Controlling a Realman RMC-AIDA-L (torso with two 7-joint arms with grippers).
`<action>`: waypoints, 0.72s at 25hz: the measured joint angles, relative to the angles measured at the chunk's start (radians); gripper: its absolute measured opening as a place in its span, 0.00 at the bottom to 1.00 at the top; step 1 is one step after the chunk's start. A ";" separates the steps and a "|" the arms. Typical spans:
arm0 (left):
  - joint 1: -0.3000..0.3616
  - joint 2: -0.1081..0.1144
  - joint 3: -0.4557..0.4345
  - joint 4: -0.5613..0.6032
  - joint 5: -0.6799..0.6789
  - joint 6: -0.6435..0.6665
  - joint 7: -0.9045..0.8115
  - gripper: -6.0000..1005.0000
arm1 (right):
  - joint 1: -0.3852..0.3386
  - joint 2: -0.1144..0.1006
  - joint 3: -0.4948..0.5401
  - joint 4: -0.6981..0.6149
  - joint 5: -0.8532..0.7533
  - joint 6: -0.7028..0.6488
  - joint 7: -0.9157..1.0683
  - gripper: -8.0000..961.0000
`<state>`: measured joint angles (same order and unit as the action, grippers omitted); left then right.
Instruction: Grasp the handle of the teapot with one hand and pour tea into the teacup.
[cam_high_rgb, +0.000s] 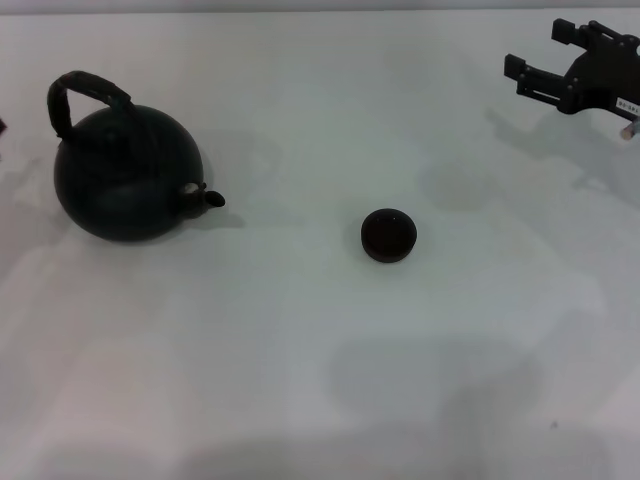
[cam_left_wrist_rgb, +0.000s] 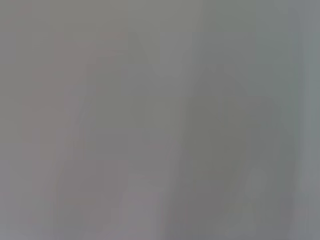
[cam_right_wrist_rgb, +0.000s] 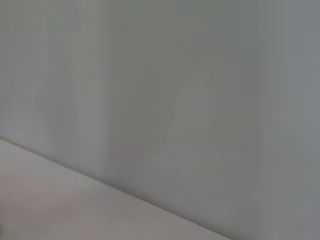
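The teapot (cam_high_rgb: 125, 180) stands at the left of the white table, matte black and round, its short spout (cam_high_rgb: 207, 198) pointing right toward the teacup. Its thick black handle (cam_high_rgb: 85, 95) arches over the top, tilted to the left. The teacup (cam_high_rgb: 388, 235), small, dark and handleless, stands near the middle of the table. My right gripper (cam_high_rgb: 535, 50) hovers at the far right, open and empty, well away from both. My left gripper is out of view. Both wrist views show only blank grey surface.
The white table (cam_high_rgb: 300, 380) carries nothing else. A tiny dark sliver (cam_high_rgb: 2, 126) shows at the left edge beside the teapot; I cannot tell what it is.
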<state>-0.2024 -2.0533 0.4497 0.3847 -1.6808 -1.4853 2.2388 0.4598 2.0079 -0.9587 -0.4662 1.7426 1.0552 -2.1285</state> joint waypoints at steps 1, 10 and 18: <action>0.000 0.005 -0.003 0.005 0.000 0.003 -0.048 0.65 | 0.001 0.000 0.000 0.000 0.000 0.001 0.000 0.89; 0.005 0.058 -0.027 -0.001 -0.021 0.001 -0.291 0.65 | 0.000 0.000 -0.007 0.000 0.000 0.000 -0.010 0.89; 0.027 0.103 -0.072 -0.077 -0.025 0.023 -0.306 0.65 | -0.004 0.000 -0.009 0.000 0.000 0.001 -0.013 0.89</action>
<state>-0.1755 -1.9502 0.3778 0.3075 -1.7055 -1.4620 1.9324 0.4554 2.0080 -0.9680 -0.4663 1.7426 1.0557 -2.1411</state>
